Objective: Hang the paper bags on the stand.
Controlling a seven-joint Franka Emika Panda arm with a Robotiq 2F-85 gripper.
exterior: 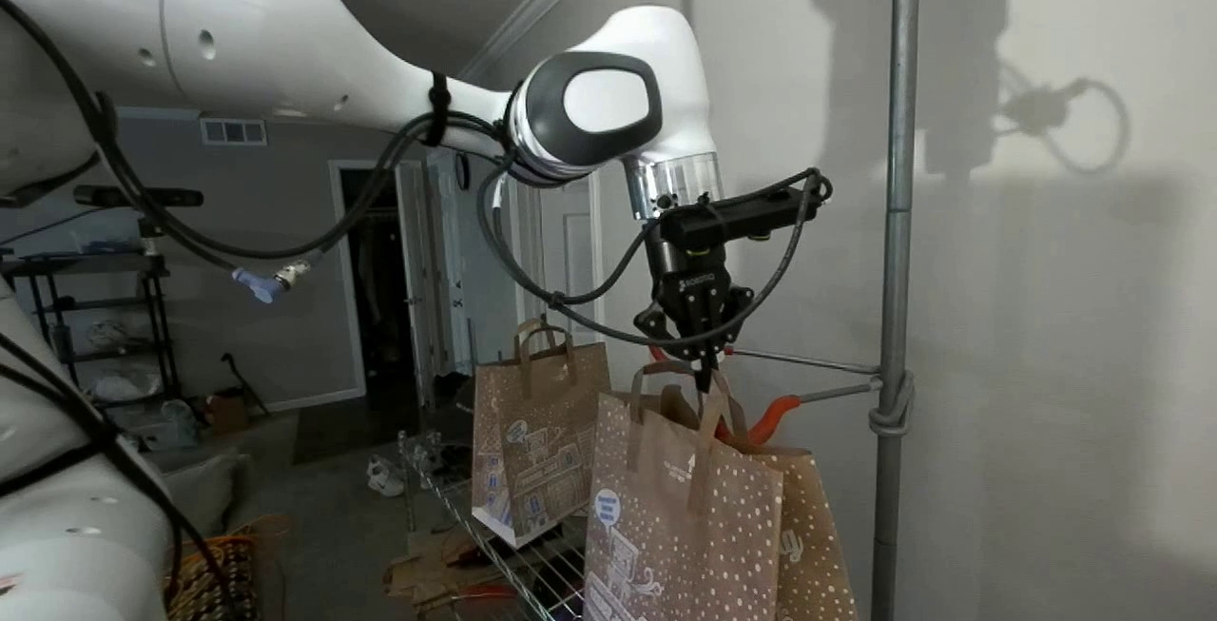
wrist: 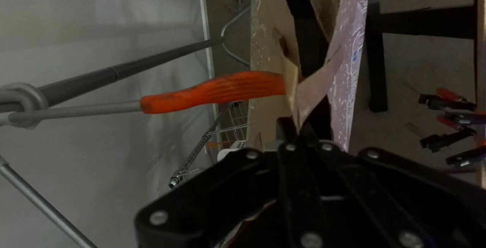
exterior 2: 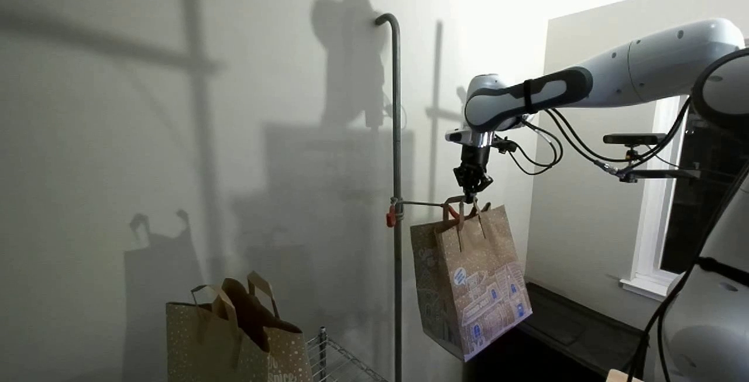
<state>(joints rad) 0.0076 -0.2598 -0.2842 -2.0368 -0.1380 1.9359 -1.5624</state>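
In an exterior view, I see the pincer (exterior: pixel 705 379) clamped tight on a paper handle of a brown kraft shopping bag (exterior: pixel 680 507), which hangs beside the grey stand (exterior: pixel 894 222). An orange-sleeved hook (exterior: pixel 772 419) sits just by its mouth, and a second kraft bag (exterior: pixel 544 440) seems to stand on the wire-grid rack (exterior: pixel 495 554). "ROBOTIQ" reads on the pincer's body; the held bag's blue-lettered badge (exterior: pixel 607 507) is too small for me.

In an exterior view, the held bag hangs tilted. White lettering (exterior 2: pixel 282 377) on a bag low beside the rack, cut by the edge, looks like "spice".

In the wrist view, the hook meets the pinched handle strips, but its tip is hidden, so I can't tell whether it's through the loop. I'd say hanging is in hand; next, settle the loop securely over the hook, then let go.
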